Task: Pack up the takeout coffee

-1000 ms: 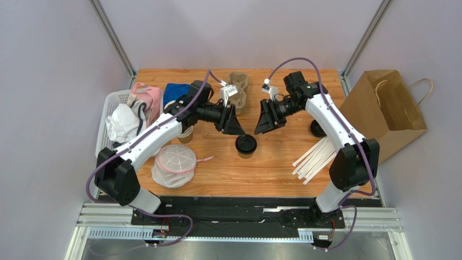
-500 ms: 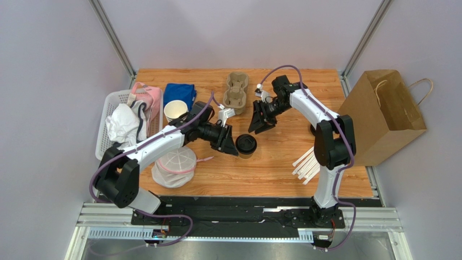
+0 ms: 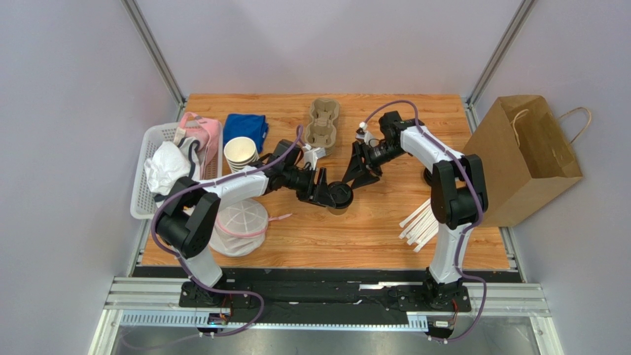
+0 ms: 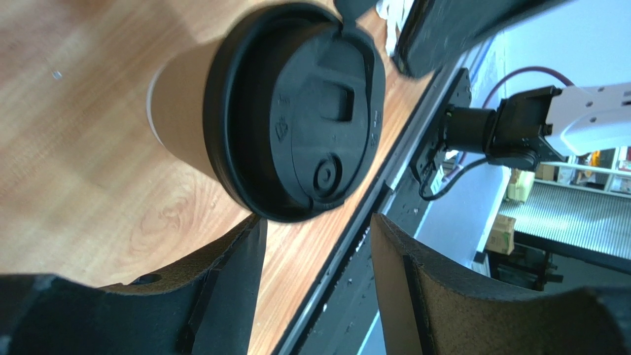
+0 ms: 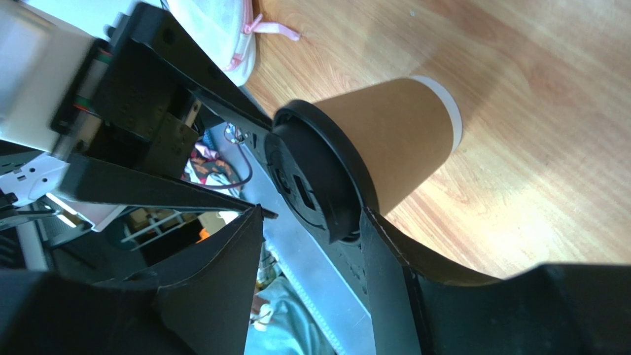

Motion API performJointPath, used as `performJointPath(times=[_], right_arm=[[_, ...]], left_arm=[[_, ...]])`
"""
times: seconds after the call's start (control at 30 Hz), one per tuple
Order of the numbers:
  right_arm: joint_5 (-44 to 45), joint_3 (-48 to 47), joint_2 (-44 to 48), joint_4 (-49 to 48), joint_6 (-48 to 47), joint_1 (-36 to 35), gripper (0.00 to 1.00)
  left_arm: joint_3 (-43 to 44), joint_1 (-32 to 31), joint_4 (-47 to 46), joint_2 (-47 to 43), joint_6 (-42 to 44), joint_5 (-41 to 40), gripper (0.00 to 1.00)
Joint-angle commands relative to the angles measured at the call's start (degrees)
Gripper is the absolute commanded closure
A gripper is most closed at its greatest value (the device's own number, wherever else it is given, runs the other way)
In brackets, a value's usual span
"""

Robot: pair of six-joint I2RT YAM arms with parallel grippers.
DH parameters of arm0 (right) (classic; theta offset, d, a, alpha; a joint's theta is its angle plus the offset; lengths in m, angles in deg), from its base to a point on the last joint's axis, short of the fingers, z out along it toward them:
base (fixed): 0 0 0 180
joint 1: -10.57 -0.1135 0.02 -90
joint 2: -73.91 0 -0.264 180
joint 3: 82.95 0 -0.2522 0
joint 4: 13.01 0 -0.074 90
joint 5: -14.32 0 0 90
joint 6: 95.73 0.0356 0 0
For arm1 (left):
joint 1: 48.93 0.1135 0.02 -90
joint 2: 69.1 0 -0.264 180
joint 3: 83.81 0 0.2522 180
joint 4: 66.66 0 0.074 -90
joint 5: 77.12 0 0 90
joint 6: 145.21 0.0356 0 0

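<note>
The takeout coffee (image 3: 339,197), a tan paper cup with a black lid, stands upright on the wooden table near the middle. My left gripper (image 3: 324,190) is at its left side, low over the table, jaws open. In the left wrist view the cup (image 4: 295,111) lies just beyond the open fingertips (image 4: 244,244); nothing is between them. My right gripper (image 3: 353,176) is at the cup's upper right, open. In the right wrist view the lid (image 5: 315,177) reaches the mouth of the jaws beside one finger (image 5: 392,251), with the cup wall (image 5: 396,137) beyond.
A brown paper bag (image 3: 524,151) lies open at the right edge. A cardboard cup carrier (image 3: 324,122) is behind the grippers. A stack of paper cups (image 3: 240,152), a blue cloth (image 3: 245,126), a white basket (image 3: 150,148), a mesh cover (image 3: 238,225) and white straws (image 3: 428,216) lie around.
Both grippers have closed in on the cup: the left one moved down to its side, the right one moved down and left toward it. The cup has not moved.
</note>
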Motion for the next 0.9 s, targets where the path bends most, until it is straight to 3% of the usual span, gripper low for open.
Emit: performJointPath(times=[0.0, 0.53, 0.87], right_arm=[[-2.8, 2.3, 2.4, -0.9, 0.4, 0.2, 0.45], [-4.4, 6.3, 5.1, 1.2, -1.5, 1.8, 0.42], [-6.2, 2.2, 3.7, 1.4, -0.5, 1.8, 0.42]], left_arm=[[3.6, 0.2, -3.5, 0.2, -0.4, -1.4, 0.38], [9.6, 2.8, -4.3, 4.3, 0.3, -1.8, 0.37], [8.1, 5.3, -2.1, 3.1, 0.8, -2.8, 0.37]])
